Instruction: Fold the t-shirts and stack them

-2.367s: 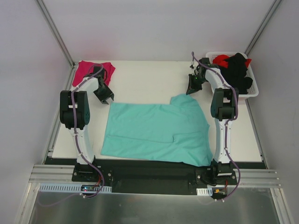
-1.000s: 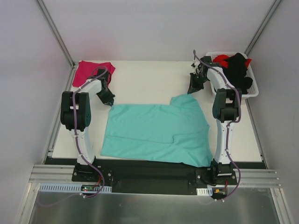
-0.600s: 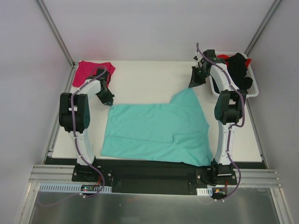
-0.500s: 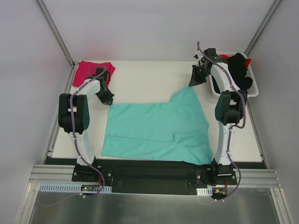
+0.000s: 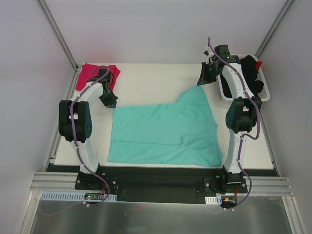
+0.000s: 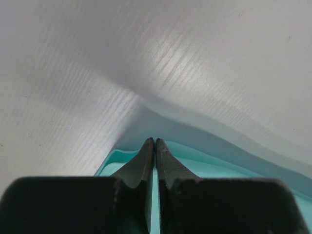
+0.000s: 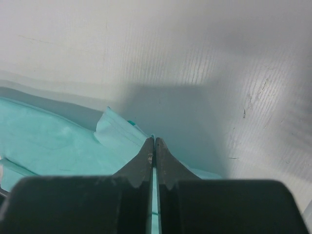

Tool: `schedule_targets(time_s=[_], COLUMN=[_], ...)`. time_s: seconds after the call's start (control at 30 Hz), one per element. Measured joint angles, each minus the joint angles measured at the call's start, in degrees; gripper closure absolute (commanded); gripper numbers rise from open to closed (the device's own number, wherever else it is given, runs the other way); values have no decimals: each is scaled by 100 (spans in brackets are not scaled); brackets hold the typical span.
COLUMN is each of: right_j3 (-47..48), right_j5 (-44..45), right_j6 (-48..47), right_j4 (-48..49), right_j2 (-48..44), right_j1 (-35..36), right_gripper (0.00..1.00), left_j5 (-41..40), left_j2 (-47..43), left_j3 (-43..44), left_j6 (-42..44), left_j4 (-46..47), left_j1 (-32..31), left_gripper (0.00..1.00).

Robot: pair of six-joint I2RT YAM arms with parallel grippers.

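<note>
A teal t-shirt (image 5: 163, 131) lies spread on the white table, its far right corner pulled up toward the back. My left gripper (image 5: 113, 104) is shut on the shirt's far left corner; the left wrist view shows teal cloth (image 6: 204, 168) between the closed fingers (image 6: 146, 156). My right gripper (image 5: 201, 83) is shut on the far right corner; the right wrist view shows a teal edge (image 7: 117, 131) pinched at the fingertips (image 7: 148, 151). A magenta-pink t-shirt (image 5: 92, 73) lies folded at the far left corner.
A white basket (image 5: 229, 95) at the far right holds black (image 5: 248, 75) and red (image 5: 257, 64) garments. The table (image 5: 151, 80) ends at grey walls behind and at both sides. A black rail runs along the near edge.
My right gripper has closed on the shirt's far right corner and drawn it toward the back. My left gripper has come down onto the far left corner and shut on it.
</note>
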Motion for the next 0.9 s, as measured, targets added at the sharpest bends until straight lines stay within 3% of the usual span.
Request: schedule_targets(time_s=[0.9], right_j3=[737], right_j5=[-48], right_j6=[0], right_j4=[-33], right_j2=[361], right_j1=[-4], right_gripper=[99], left_j5=[-131], left_j2=[916], left_j3=[1508], left_j6=[173], left_j4=[-105], left_j1=[0], left_gripper=[100])
